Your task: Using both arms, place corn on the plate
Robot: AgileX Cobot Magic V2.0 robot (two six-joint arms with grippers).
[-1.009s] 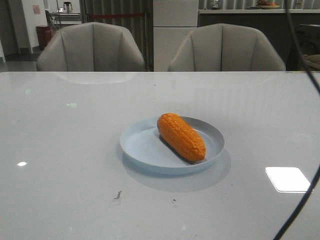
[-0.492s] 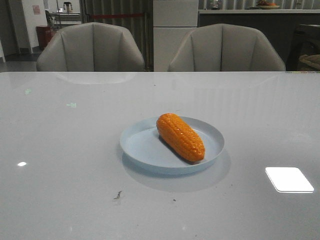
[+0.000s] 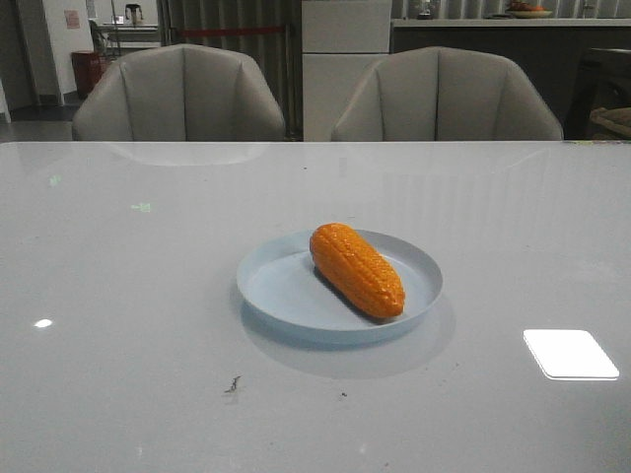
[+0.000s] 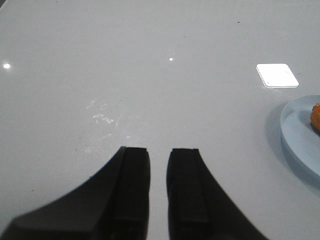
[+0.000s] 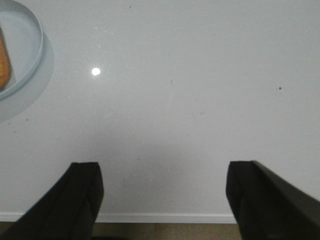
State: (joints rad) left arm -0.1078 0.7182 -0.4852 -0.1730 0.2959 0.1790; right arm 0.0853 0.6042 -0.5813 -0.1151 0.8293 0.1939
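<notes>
The orange corn lies slantwise on the pale blue plate in the middle of the table. Neither arm shows in the front view. My left gripper hangs over bare table, its jaws nearly together with only a narrow slit and nothing between them; the plate's rim and a sliver of corn sit at that picture's edge. My right gripper is wide open and empty above the table's near edge, well apart from the plate and the corn.
Two grey chairs stand behind the glossy white table. A bright light reflection lies on the table right of the plate. The table's front edge shows between the right fingers.
A black cable that crossed the right side of the front view one second ago has gone out of view. The corn and plate have stayed in place.
</notes>
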